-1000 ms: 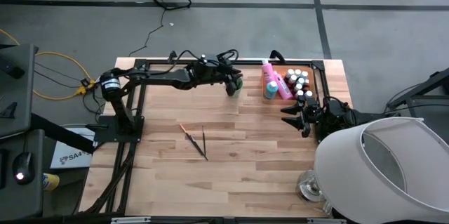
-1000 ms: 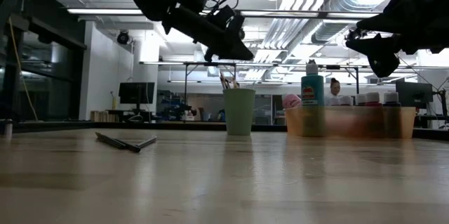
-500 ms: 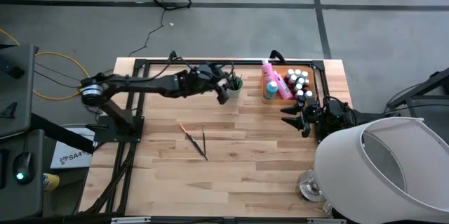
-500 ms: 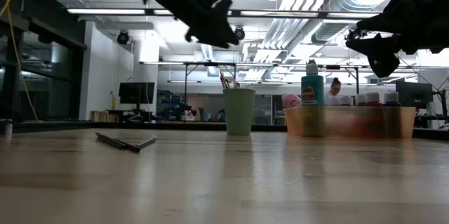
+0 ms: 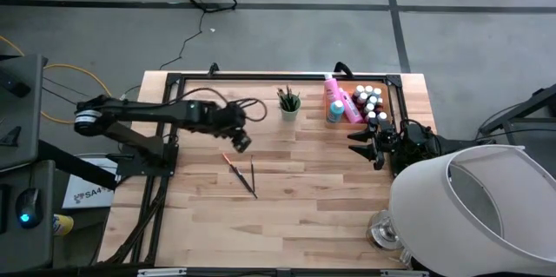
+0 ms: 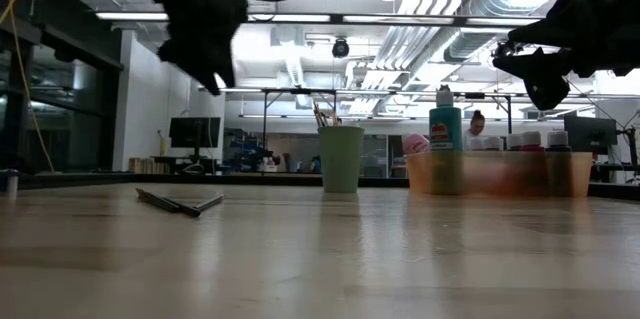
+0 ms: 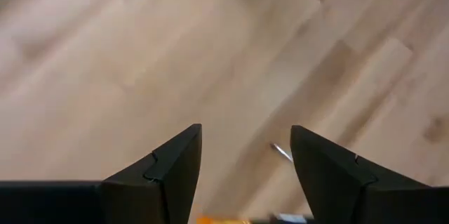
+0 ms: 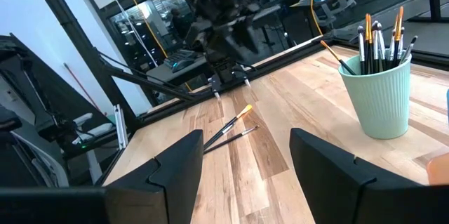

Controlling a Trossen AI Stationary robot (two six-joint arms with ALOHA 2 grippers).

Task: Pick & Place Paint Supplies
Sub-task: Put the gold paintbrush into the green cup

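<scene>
Left gripper point(image 5: 242, 143) now hanging above the bare wood just beside the two loose brushes point(image 5: 241, 174), no longer over the green cup point(image 5: 289, 108) where it hovered a second ago; arm swung back across the table toward its own side. Fingers point(image 7: 168, 175) spread apart and empty, seen plainly in the left wrist view, with only table planks and a sliver of a brush tip between them. Probably a brush just dropped into the cup and a return trip begun for the next one. Cup standing upright near the far edge of the table point(image 5: 330, 216), holding a bunch of brushes point(image 8: 379, 38) bristles up. Two brushes left lying flat on the wood near the middle, crossing or touching at one end, one with orange bristles. Orange tray point(image 6: 500, 173) at the far right corner carrying the small capped bottles point(image 5: 370, 99), the pink bottles point(image 5: 333, 99) and the teal bottle point(image 6: 445, 127), all apparently sorted already. Right gripper point(image 5: 366, 148) parked in the air beside the tray, fingers spread, holding nothing. Likely next: a descent onto one of the two loose brushes, awkward since thin, flat against the table and lying close together.
</scene>
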